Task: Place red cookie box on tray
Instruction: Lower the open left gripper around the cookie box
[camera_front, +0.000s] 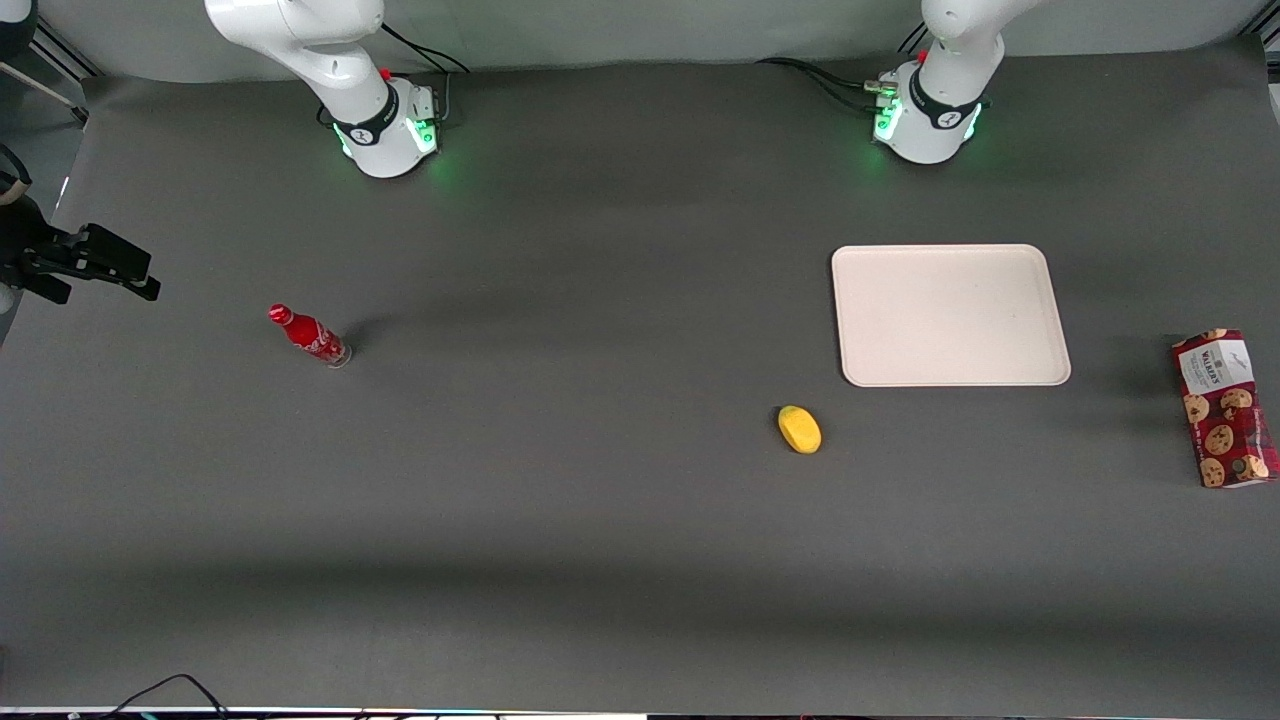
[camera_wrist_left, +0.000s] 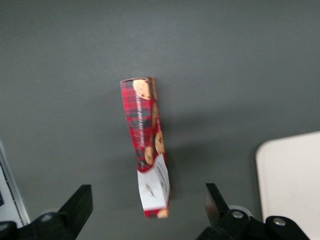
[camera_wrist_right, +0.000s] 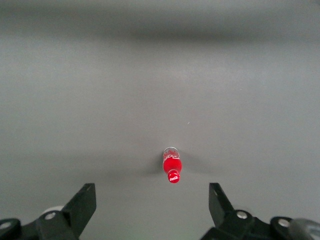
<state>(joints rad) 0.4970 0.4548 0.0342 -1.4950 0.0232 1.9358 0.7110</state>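
Desk covered in dark grey matting, and on it only a handful of things, spread well apart. The red cookie box lies flat at the working arm's end, close to the edge of the mat, its long side running toward the front camera and its white label at the end farther from that camera. The left wrist camera looks straight down on this box: tartan carton, cookie prints along it, white label at one end.

The tool hangs above the box without touching it. Its two dark fingers stand wide apart, one on each side of the labelled end, with bare mat showing between each finger and the carton. Nothing is held.

The tray sits flat on the desk, nearer the middle of the desk than the box and a little farther from the front camera, with a clear strip of mat between the two. A corner of the tray also shows in the left wrist view, apart from the box. Its surface carries nothing.

A small yellow object rests just nearer the front camera than the tray's corner, close to it but not touching. Toward the parked arm's end stands a small red bottle, well away from everything else.
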